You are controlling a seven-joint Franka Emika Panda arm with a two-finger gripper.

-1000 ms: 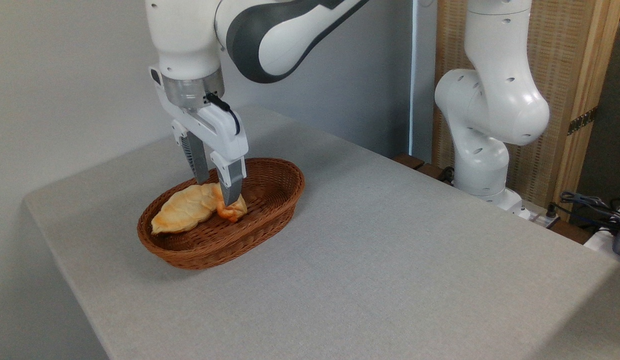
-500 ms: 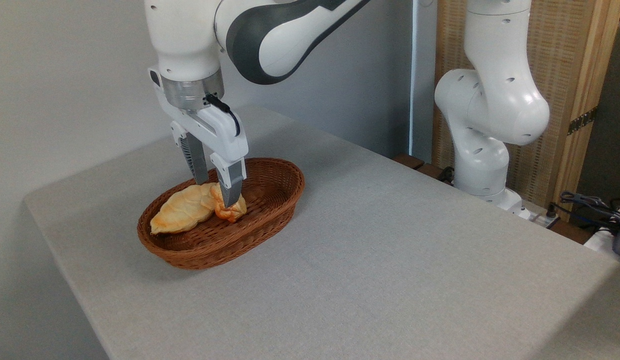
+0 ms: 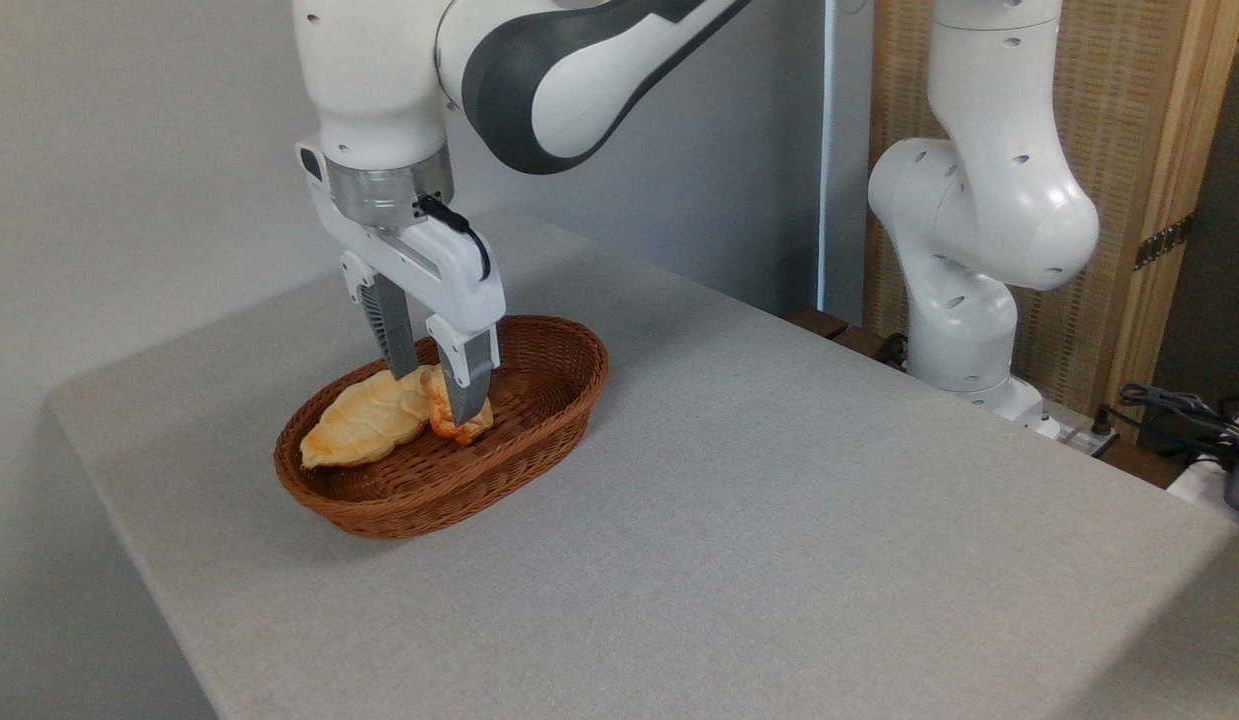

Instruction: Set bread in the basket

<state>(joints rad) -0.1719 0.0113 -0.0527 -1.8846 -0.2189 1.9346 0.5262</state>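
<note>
The reddish-brown wicker basket (image 3: 539, 400) stands on the left half of the grey table. The bread (image 3: 467, 428), a small lumpy golden-orange bun, lies inside it against the right end of a longer golden loaf (image 3: 364, 432). My gripper (image 3: 431, 392) reaches down into the basket, one finger on each side of the bun. The near finger (image 3: 466, 375) covers part of the bun. The jaws stand fully open, and the bun rests on the basket floor.
The arm's white base (image 3: 964, 300) stands at the table's far right edge, with cables (image 3: 1179, 410) beyond it. A wall runs close behind the basket on the left. The grey tabletop (image 3: 729, 520) stretches out in front and to the right.
The hand has shifted slightly right and the fingers have spread a little around the bun. The bun still lies in the basket. The loaf and basket have not moved.
</note>
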